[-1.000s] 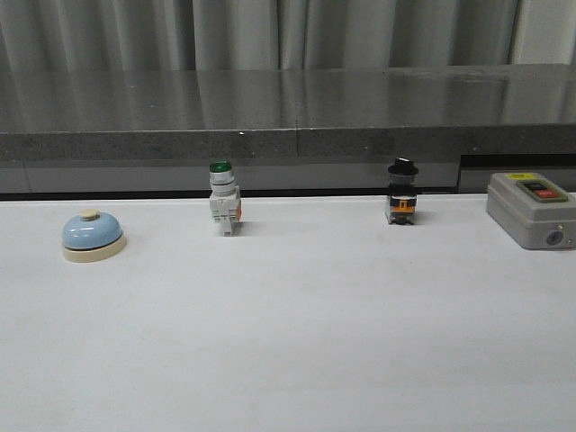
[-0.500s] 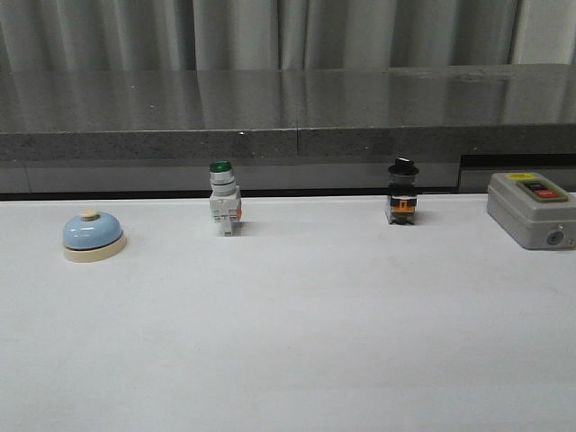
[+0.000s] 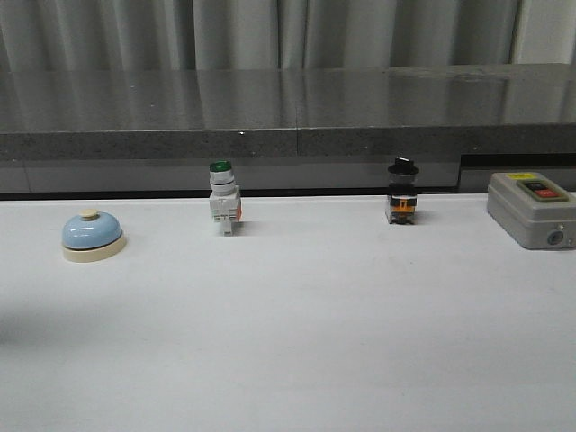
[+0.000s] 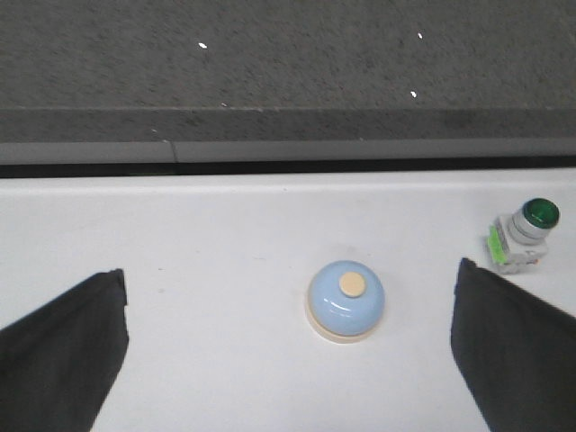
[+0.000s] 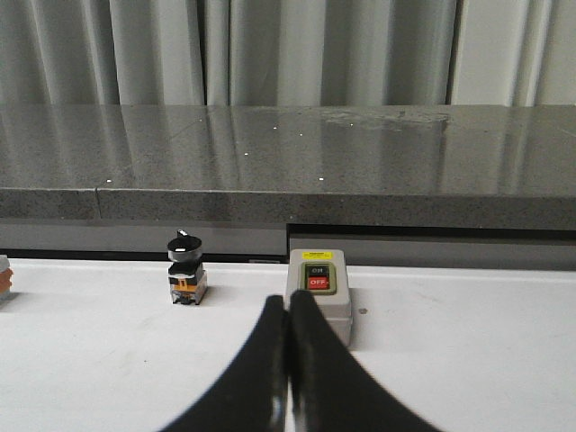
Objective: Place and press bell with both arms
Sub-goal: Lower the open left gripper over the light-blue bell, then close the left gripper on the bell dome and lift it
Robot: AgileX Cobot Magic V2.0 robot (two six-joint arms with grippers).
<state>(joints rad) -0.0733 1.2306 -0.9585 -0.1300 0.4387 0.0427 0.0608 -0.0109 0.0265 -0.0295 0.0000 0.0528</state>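
The white tabletop (image 3: 297, 342) carries four things in a loose row along its far edge, in front of a long grey stone ledge (image 3: 288, 112) backed by pale curtains (image 3: 270, 31).

Largest of the four is the grey box (image 3: 531, 210) at the far right corner, closed, with a black and a red button under a yellow label on its top face. My right tool (image 5: 288, 360) points toward this box in the right wrist view, its two black fingers pressed together tip to tip, clenched on nothing.

My left tool (image 4: 290, 346) hangs above the far left part of the tabletop, released wide: one dark finger (image 4: 63, 355) shows on each side of the left wrist view, and the bell (image 3: 93, 236) sits on the bare surface in the gap between them, touching neither.

The bell stands upright near the far left corner, well apart from everything else. It is a smooth light-blue dome on a cream round base, with a small cream button at its crown; from above the button sits dead centre and the base shows as a thin ring.

The green-capped white switch (image 3: 224, 199) stands upright left of the middle of the far edge, and the black-capped switch (image 3: 402, 192), with orange low on its body, stands right of the middle.
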